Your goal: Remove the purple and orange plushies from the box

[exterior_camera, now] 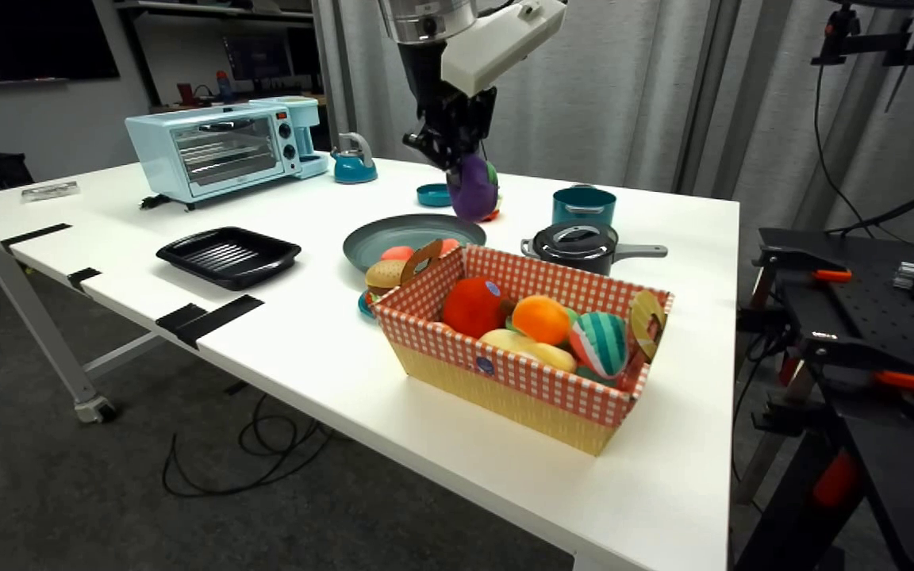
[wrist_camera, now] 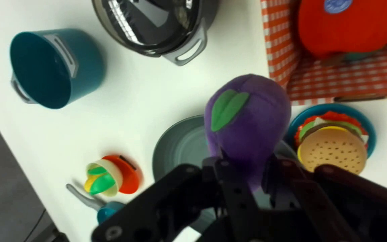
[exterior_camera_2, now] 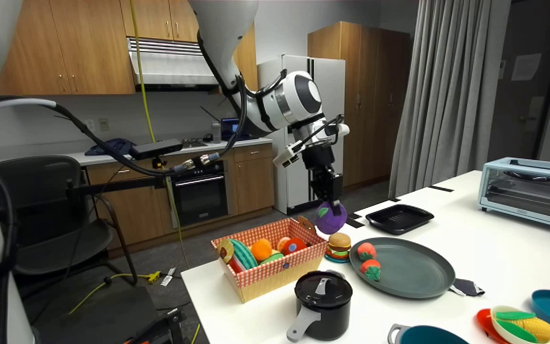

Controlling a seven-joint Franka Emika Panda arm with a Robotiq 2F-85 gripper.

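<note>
My gripper (wrist_camera: 244, 164) is shut on the purple plushie (wrist_camera: 254, 114), which has green leaves. The gripper also shows in both exterior views (exterior_camera: 457, 151) (exterior_camera_2: 333, 203). The purple plushie (exterior_camera: 474, 190) (exterior_camera_2: 330, 220) hangs outside the box, above the table. In the wrist view it covers part of the grey plate. The orange plushie (exterior_camera: 542, 320) (exterior_camera_2: 261, 250) lies in the red-checked box (exterior_camera: 505, 400) (exterior_camera_2: 280, 274) among other plush food. The box's corner (wrist_camera: 279, 60) shows at the upper right of the wrist view.
The grey plate (exterior_camera_2: 413, 272) holds two strawberries. A toy burger (exterior_camera_2: 339, 244) stands between box and plate. A black lidded pot (exterior_camera_2: 322, 310) and a teal pot (exterior_camera: 584, 206) stand near the box. A black tray (exterior_camera: 228, 258) and a toaster oven (exterior_camera: 219, 151) are farther off.
</note>
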